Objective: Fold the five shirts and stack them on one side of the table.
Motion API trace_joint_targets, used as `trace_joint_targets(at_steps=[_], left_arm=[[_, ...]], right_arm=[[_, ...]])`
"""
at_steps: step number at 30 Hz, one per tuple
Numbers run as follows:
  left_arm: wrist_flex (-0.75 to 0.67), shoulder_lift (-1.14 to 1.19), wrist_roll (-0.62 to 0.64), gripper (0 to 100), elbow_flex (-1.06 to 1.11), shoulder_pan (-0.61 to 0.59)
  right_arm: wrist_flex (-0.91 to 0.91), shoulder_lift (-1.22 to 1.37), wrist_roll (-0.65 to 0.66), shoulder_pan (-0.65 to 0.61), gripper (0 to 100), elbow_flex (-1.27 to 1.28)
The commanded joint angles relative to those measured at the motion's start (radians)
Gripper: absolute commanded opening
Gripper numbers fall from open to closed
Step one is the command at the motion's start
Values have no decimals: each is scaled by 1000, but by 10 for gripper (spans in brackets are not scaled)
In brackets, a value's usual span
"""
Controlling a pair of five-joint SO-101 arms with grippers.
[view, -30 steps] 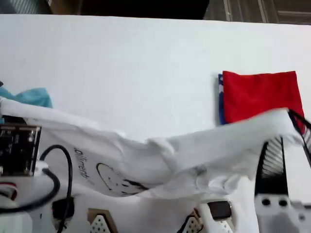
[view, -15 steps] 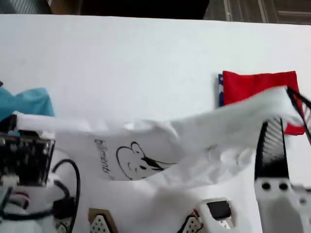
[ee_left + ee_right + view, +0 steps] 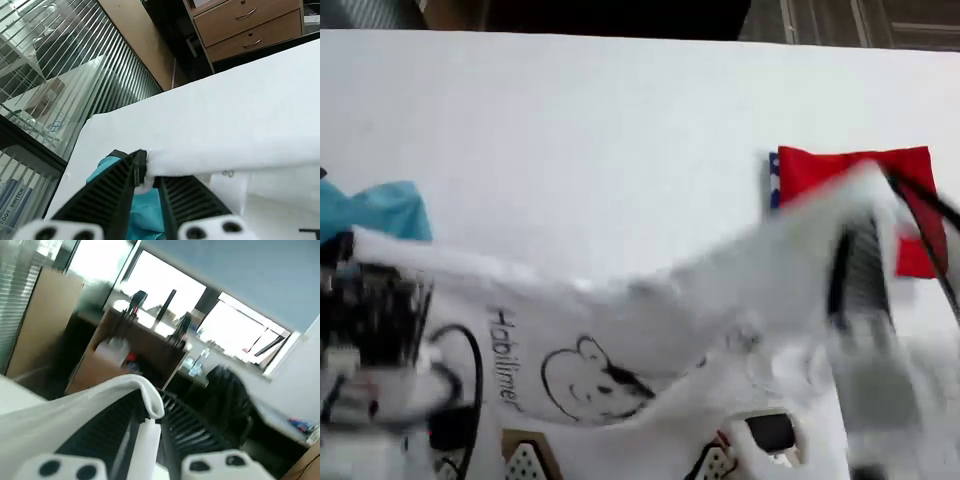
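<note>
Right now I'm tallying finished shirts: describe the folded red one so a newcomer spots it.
Go to the right side of the white table in the high view. The red shirt lies there as a flat rectangle, a blue edge showing at its left. Unlike the raised white shirt in front and the crumpled teal shirt far left, it is folded.

The white shirt [image 3: 650, 320] was soft matt cloth, like the red shirt [image 3: 820, 172]; the table [image 3: 570, 120] looked smooth, matt; the left gripper [image 3: 150, 171] was ribbed black plastic.
</note>
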Motion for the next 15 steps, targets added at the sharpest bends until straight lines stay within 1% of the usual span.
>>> trace_joint_targets(at_steps=[1, 7, 11, 15], left_arm=[[-144, 117, 8, 24, 42, 6], [-374, 390, 5, 24, 62, 8], [-468, 606, 3, 24, 59, 28], [-562, 789, -2, 24, 54, 69]], right_arm=[[-116, 128, 8, -5, 22, 100], [-303, 344, 9, -4, 22, 253], [-384, 493, 8, -4, 22, 313], [-455, 631, 9, 2, 22, 310]])
